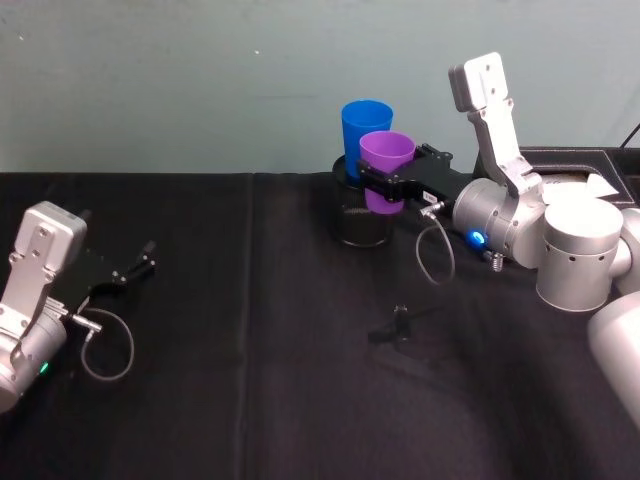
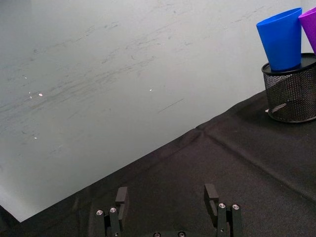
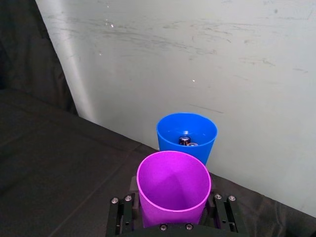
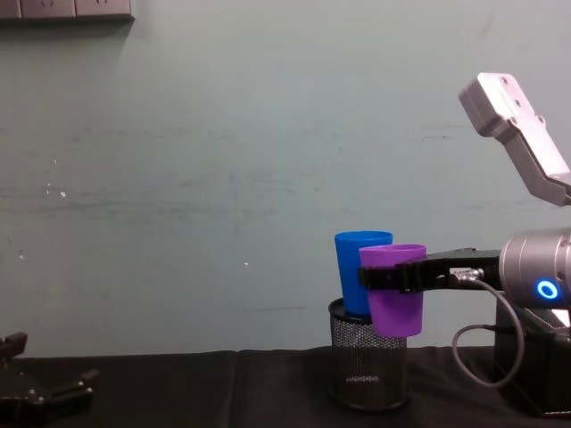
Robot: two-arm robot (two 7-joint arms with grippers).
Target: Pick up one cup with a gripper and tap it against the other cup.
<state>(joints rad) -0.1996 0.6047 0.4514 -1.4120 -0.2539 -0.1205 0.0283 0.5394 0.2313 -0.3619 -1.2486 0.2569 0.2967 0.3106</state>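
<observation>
The bottom of the bright blue tapered plastic tumbler [image 4: 360,267] rests on top of the black wire-mesh pen holder [image 4: 368,374]. My left wrist view cuts the smooth purple plastic tumbler [image 2: 310,27] at the edge. Something small and shiny [image 3: 184,140] lies in the blue one; I cannot tell what.

The purple cup [image 1: 387,152] was plain violet, the blue cup [image 1: 362,122] plain bright blue, and the holder [image 1: 358,228] black wire mesh. The right gripper [image 1: 382,188] was black, its arm [image 1: 575,245] silver-grey with a blue-lit ring [image 1: 476,239]. The worktop [image 1: 250,380] was plain black throughout; the wall [image 1: 200,80] was pale grey-green, faintly scuffed.
</observation>
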